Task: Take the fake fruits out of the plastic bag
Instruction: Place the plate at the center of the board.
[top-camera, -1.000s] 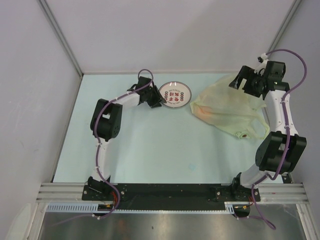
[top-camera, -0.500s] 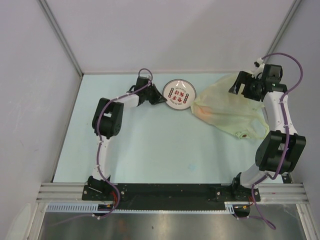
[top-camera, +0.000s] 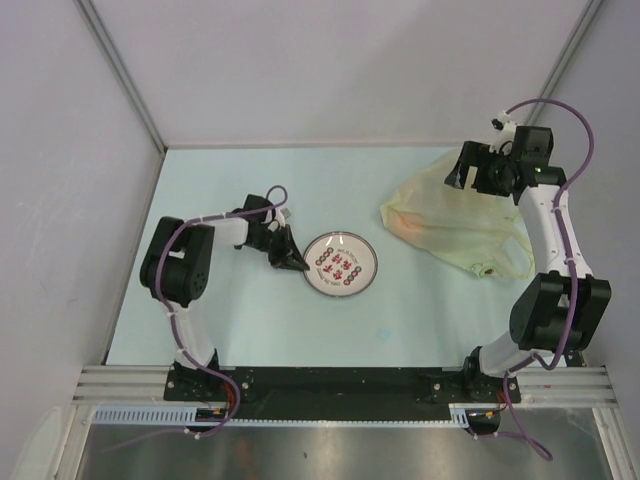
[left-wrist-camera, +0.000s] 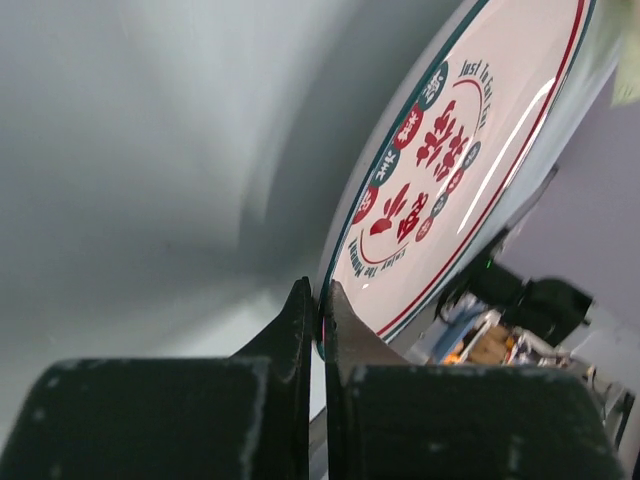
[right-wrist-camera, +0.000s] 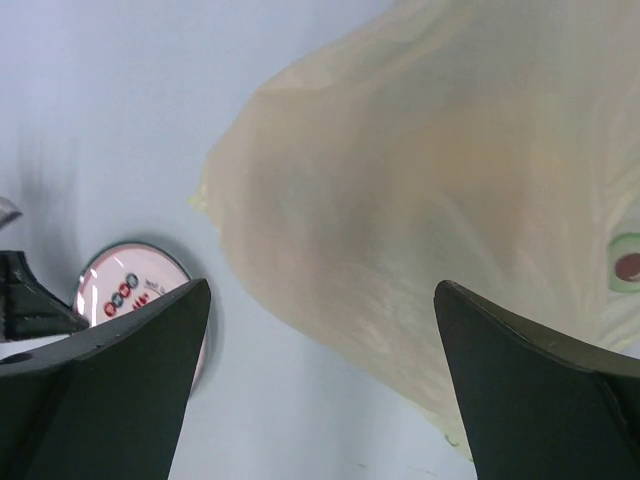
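Left gripper is pinching the plate at 9 o'clock; right gripper is hovering wide open, likely wanting a single-layer plastic bag pinch.

round white plate with red marks, pale blue table beneath, grey walls around

The left arm folds at the elbow, its forearm reaching low toward the right. The left gripper points rightward close to the surface, with both fingers pinched together on the rim of the plate. The right arm stretches far from its base, its wrist bent to the left. The right gripper hangs raised, its jaws spread wide and holding nothing.
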